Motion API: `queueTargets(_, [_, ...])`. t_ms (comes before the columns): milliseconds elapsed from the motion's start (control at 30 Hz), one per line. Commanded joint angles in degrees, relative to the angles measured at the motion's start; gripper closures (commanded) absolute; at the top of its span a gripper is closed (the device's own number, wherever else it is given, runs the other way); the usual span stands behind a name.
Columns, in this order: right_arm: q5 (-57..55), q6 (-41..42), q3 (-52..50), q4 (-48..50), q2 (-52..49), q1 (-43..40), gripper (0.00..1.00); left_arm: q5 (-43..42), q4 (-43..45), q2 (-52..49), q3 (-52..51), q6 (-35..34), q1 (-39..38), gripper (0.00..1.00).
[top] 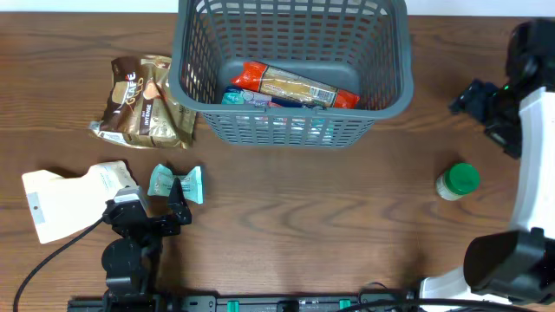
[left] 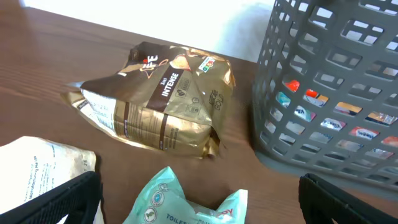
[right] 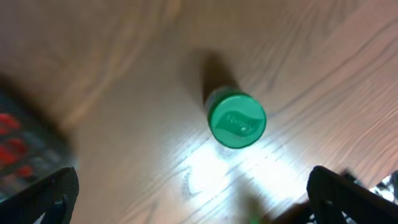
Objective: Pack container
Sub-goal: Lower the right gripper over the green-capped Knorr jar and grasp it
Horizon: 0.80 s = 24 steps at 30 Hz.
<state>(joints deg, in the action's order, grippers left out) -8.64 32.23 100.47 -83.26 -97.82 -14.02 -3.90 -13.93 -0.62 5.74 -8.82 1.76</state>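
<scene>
The container (top: 291, 65), a large dark grey lattice basket, stands at the table's back centre and reappears in the left wrist view as the container (left: 329, 81). Inside lie a red-orange packet (top: 295, 85) and a teal packet (top: 247, 99). My left gripper (top: 149, 211) is open just short of a small teal tissue packet (top: 178, 184). In the left wrist view that tissue packet (left: 186, 199) lies low between the fingers of the left gripper (left: 199, 202), untouched. My right gripper (top: 475, 97) hangs open at the right, above a green-lidded jar (top: 458, 180). Below the right gripper (right: 199, 199), the jar (right: 236, 120) stands upright.
A brown and gold coffee bag (top: 143, 100) lies left of the basket, also seen as the coffee bag (left: 161, 102). A white packet (top: 74, 199) lies at the front left beside the left gripper. The right arm's white base (top: 512, 260) stands at the front right corner.
</scene>
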Motion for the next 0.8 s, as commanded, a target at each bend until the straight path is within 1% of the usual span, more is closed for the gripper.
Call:
queueTargets(0, [-0.2, 2.5, -6.6, 2.8, -0.5, -1.4, 0.01, 0.2, -1.8, 0.4, -0.9, 0.1, -0.2, 0.01])
queueTargets(133, [-0.1, 4.4, -13.8, 7.2, -0.5, -3.4, 0.01, 0.2, -1.8, 0.4, -0.9, 0.1, -0.2, 0.02])
queueTargets(300, [-0.1, 4.4, -20.3, 11.1, -0.5, -6.0, 0.01, 0.2, -1.8, 0.4, -0.9, 0.1, -0.2, 0.01])
queueTargets(467, [-0.1, 4.0, -24.5, 14.4, -0.5, -7.7, 0.01, 0.2, -1.8, 0.4, -0.9, 0.1, -0.2, 0.01])
queueTargets(767, [0.2, 4.0, -32.1, 22.3, -0.5, -7.8, 0.01, 0.2, -1.8, 0.4, -0.9, 0.1, -0.2, 0.02])
